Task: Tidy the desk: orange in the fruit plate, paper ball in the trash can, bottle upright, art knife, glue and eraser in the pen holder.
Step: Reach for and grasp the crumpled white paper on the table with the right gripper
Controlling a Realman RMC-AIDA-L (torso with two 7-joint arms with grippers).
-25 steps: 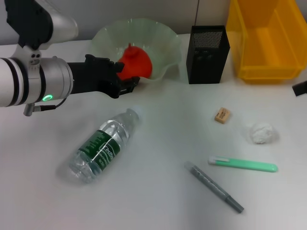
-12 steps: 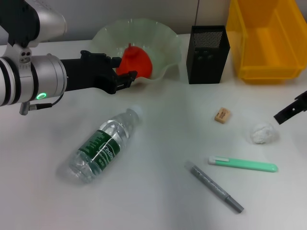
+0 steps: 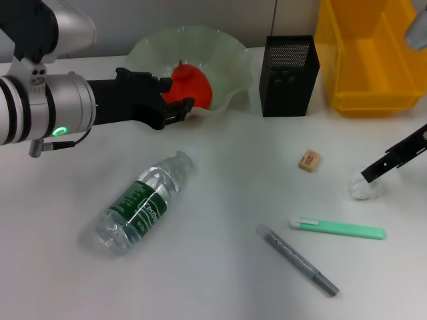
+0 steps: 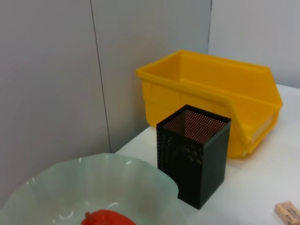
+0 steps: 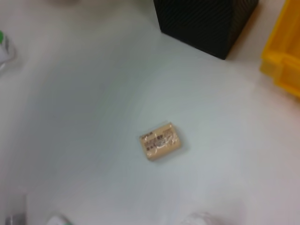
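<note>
Right pincer has swung in over the white crumpled paper ball; its grip I cannot tell. Left pincer, part open, is almost still by the red-orange knobbly orange sitting in the pale green ruffled glass fruit plate.

We note the orange in the fruit plate; bottle lying flat; eraser, paper ball, green art knife, grey glue loose on the desk.

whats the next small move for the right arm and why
Probably lower the right gripper onto the paper ball and close on it: it already sits at the ball's edge, the orange is in the fruit plate, and the trash can stands just behind.
</note>
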